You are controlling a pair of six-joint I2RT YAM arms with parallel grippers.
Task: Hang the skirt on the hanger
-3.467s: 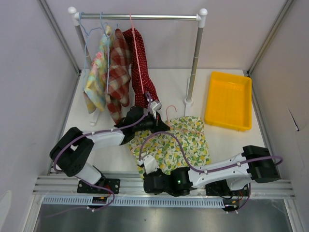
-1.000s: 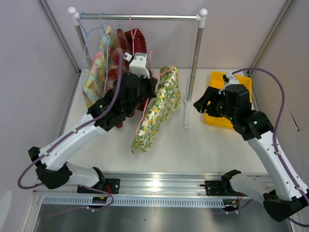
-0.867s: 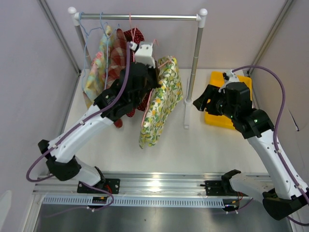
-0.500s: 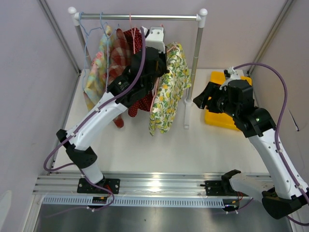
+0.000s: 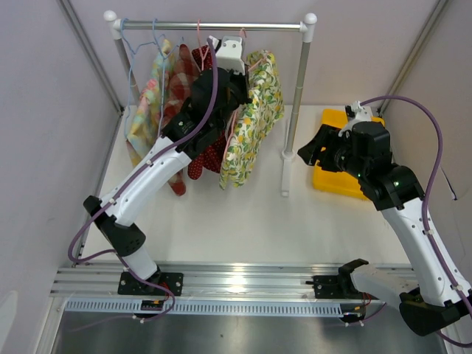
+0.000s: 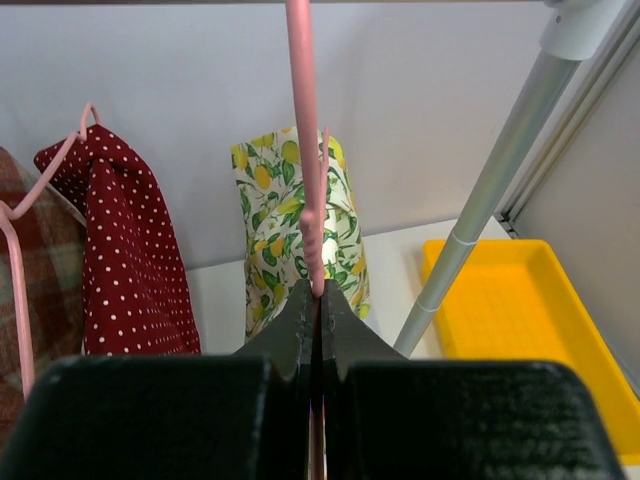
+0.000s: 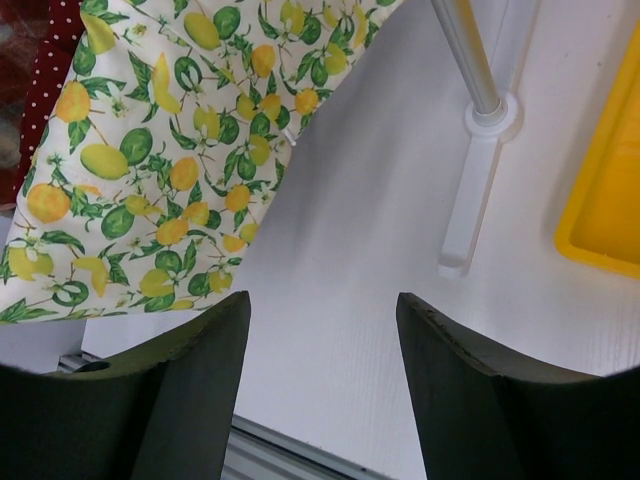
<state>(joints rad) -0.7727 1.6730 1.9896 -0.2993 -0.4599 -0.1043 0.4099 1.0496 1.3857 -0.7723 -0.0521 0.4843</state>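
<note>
- Left tool [image 6: 318,303] is closed together on the thin stem of the pink hanger [image 6: 303,140]; the two fingers [image 6: 297,325] press the stem between them with no gap to see.
- From this grip the hanger stem goes straight up toward the rail [image 5: 214,26] of the clothes rack. Whether its hook sits on the rail I cannot tell.
- The skirt [image 5: 254,118], white with a yellow lemon and green leaf print, hangs on this hanger. Its long axis is about vertical, with the top at the hanger and the free hem pointing down to the table [image 5: 258,221].
- In the top view the lower end leans a little toward the left edge of the table.
- Relative to the left tool, the skirt lies just beyond the fingertips and to the right side of the arm, and it falls below the tool.
- The skirt is over the far half of the table, between a red dotted garment [image 6: 120,250] and the rack's right post [image 5: 299,88].
- Right tool [image 7: 322,310] has its fingers wide apart and holds nothing. It is raised above the right side of the table, near the yellow tray [image 5: 333,184] at the far right corner, well apart from the skirt.
</note>
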